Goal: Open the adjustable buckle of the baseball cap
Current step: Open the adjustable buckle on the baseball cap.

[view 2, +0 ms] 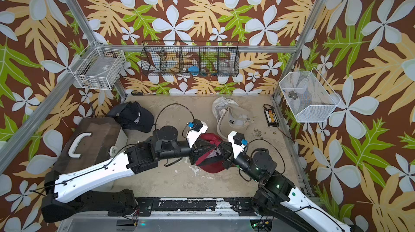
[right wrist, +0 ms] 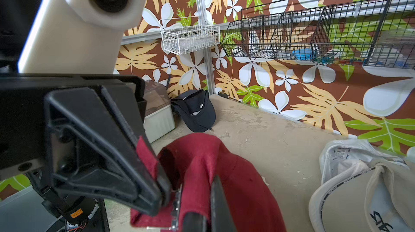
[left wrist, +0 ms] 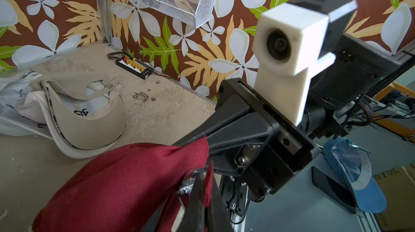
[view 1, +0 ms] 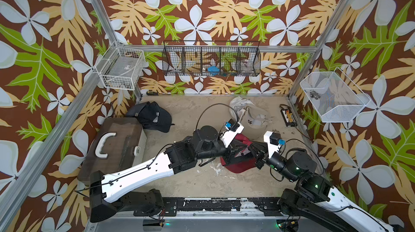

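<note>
Two grippers on the red cap (view 1: pixel 235 168), which is held up over mid-table (view 1: pixel 202 181) btwn the arms, crown crumpled, brim toward the near edge. Left gripper (right wrist: pixel 160 193) is pinched tight on the red strap (right wrist: pixel 146 153). Right gripper (left wrist: pixel 193 142) is clamped on cap fabric at the back. Silver buckle (right wrist: pixel 177 204) sits right btwn the tips, partly hidden.

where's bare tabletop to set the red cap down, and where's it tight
Two free patches of tabletop: the front strip between the red cap and the front rail, and the back middle between the black cap and the beige cap. Crowded: the centre around the red cap, and the left by the brown-lidded box.
</note>
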